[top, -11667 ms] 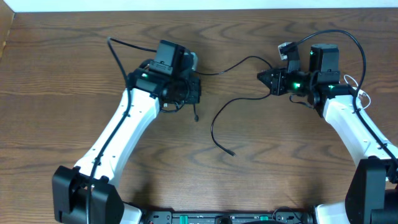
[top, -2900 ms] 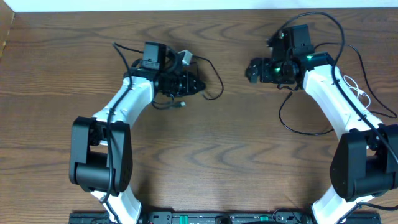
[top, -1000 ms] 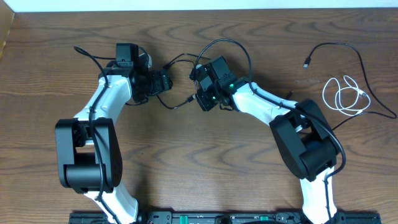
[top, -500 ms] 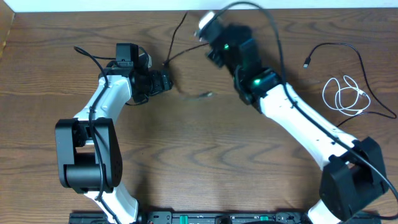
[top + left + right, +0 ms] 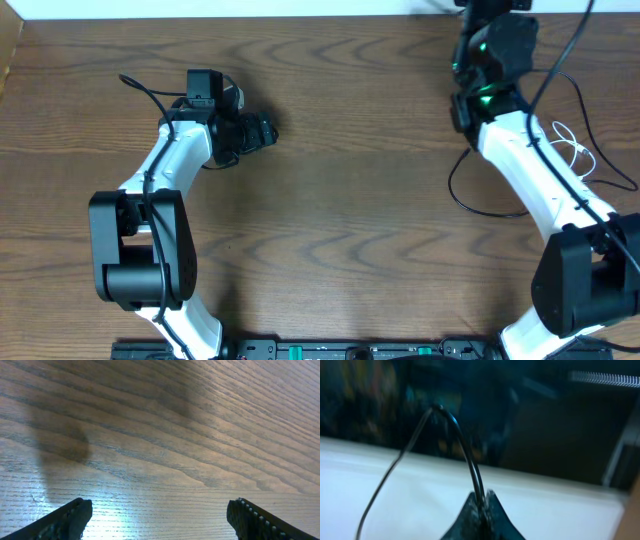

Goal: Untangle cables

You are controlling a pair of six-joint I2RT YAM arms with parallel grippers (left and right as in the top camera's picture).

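- Wood-grain table (image 5: 330,250): in the overhead view we see only bare board across its near and middle stretch.
- Near right, a thin black loop (image 5: 490,214) beside the right arm (image 5: 530,170): we cannot tell whether it is part of the black cable or the arm's own wiring.
- Further back on the right, the white cable (image 5: 583,150): it lies coiled on the table, just beside the right arm and partly hidden by it.
- On the left, further back, the left gripper (image 5: 262,130): its fingers stand wide apart over bare wood, holding and touching nothing. It is well apart from both cords.
- At the far edge, right, the right gripper (image 5: 482,505): its fingertips are pressed together on the black cable (image 5: 476,477). The cord rises from the pinch, arches over and falls away to the left in the wrist view.
- Governing relation, as we judge it: the white cable lies on the near side of the right gripper, and the right arm is much the nearer to both cords. The held cord should come down apart from that coil.
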